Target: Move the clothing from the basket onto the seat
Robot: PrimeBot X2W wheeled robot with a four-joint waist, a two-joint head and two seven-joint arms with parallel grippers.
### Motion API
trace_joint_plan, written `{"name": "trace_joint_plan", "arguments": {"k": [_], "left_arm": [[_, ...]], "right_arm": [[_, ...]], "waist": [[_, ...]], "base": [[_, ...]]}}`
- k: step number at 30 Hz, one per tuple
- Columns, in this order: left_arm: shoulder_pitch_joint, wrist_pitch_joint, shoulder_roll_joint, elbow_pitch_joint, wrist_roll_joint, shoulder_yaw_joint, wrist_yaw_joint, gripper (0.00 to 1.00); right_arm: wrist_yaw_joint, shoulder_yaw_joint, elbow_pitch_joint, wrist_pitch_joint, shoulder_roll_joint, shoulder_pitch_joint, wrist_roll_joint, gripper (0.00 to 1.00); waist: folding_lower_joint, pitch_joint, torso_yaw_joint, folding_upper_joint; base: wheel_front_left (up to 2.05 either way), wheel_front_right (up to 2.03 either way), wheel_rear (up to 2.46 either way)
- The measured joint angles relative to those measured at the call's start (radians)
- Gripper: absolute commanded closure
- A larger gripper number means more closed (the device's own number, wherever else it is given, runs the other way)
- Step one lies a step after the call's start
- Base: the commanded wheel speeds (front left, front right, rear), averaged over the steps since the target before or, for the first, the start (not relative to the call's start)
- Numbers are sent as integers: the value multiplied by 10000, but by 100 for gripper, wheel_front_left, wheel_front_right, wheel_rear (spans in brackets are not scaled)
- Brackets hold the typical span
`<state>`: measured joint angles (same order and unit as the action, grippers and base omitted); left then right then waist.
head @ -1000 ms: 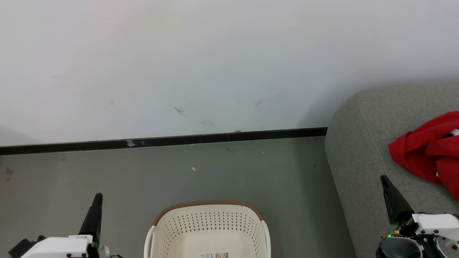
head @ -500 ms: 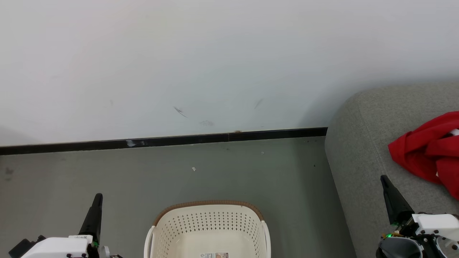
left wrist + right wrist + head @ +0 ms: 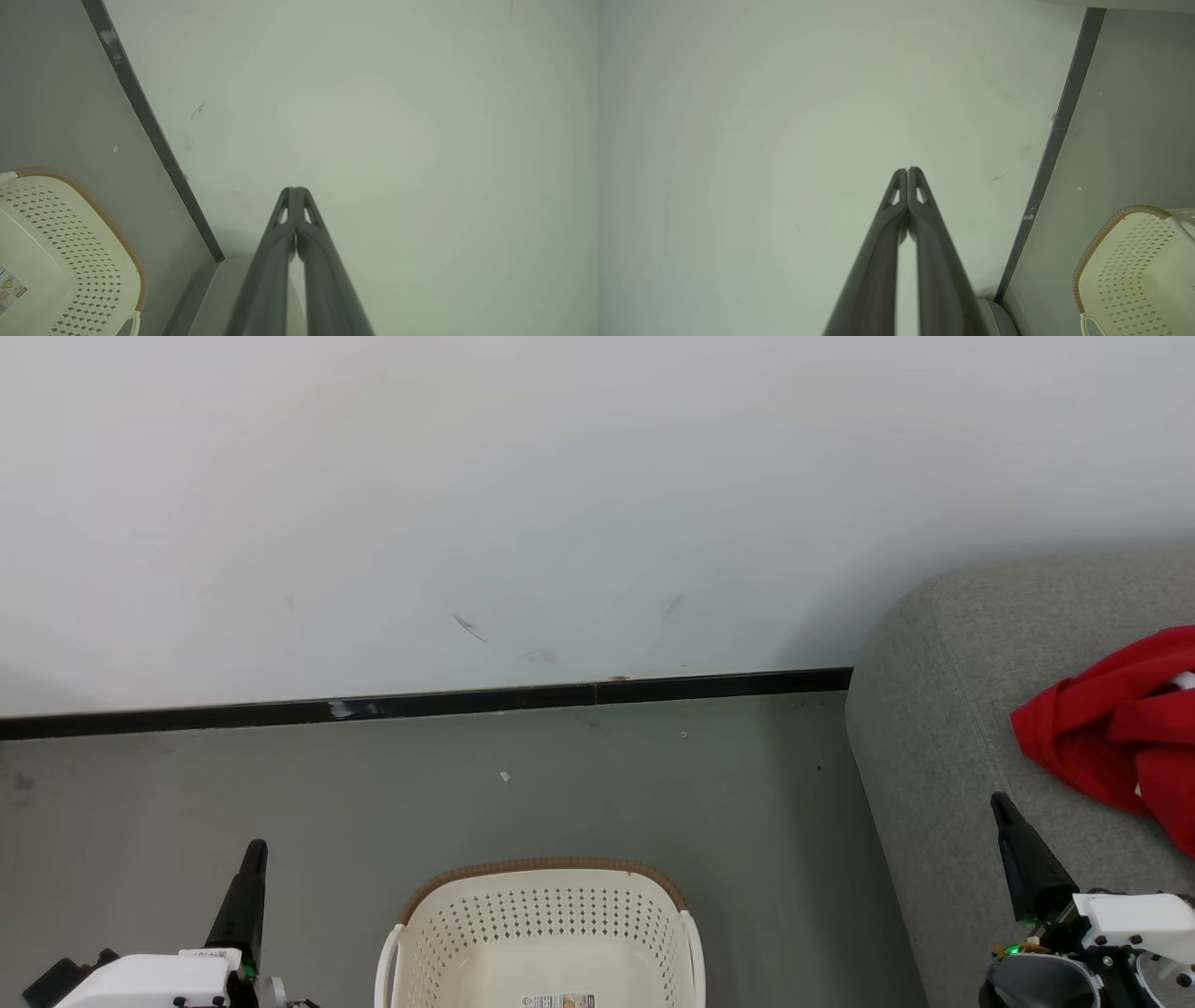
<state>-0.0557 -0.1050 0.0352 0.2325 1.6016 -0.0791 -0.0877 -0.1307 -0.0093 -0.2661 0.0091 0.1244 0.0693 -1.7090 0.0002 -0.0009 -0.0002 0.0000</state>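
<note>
Evidently the clothing (image 3: pixel 1116 733) lies bunched on the seat (image 3: pixel 934 728), at 3 o'clock in the head view and running off the frame's edge, so the move looks still to be done. The basket (image 3: pixel 546 907), at 6 o'clock, shows only a label on its visible floor. Both claws are closed tip to tip with nothing between them: the left gripper (image 3: pixel 295 191) at 8 o'clock, the right gripper (image 3: pixel 907 171) at 4 o'clock, near the red heap but apart from it. I judge the cloth light, limp and probably slick, so it would sag and trail if lifted. A raised fold at the heap's 9 o'clock edge offers the best pinch, taken deep so the thin fabric cannot slip out
</note>
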Motion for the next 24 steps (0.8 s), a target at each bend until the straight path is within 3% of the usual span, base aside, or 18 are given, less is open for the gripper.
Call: {"name": "trace_joint_plan", "arguments": {"k": [24], "left_arm": [[-2,-2,0,4,0,0,-2,100]], "right_arm": [[0,4,-6,0,12,0,-2,100]], "waist": [[-1,0,0,0]], "base": [[0,0,0]]}}
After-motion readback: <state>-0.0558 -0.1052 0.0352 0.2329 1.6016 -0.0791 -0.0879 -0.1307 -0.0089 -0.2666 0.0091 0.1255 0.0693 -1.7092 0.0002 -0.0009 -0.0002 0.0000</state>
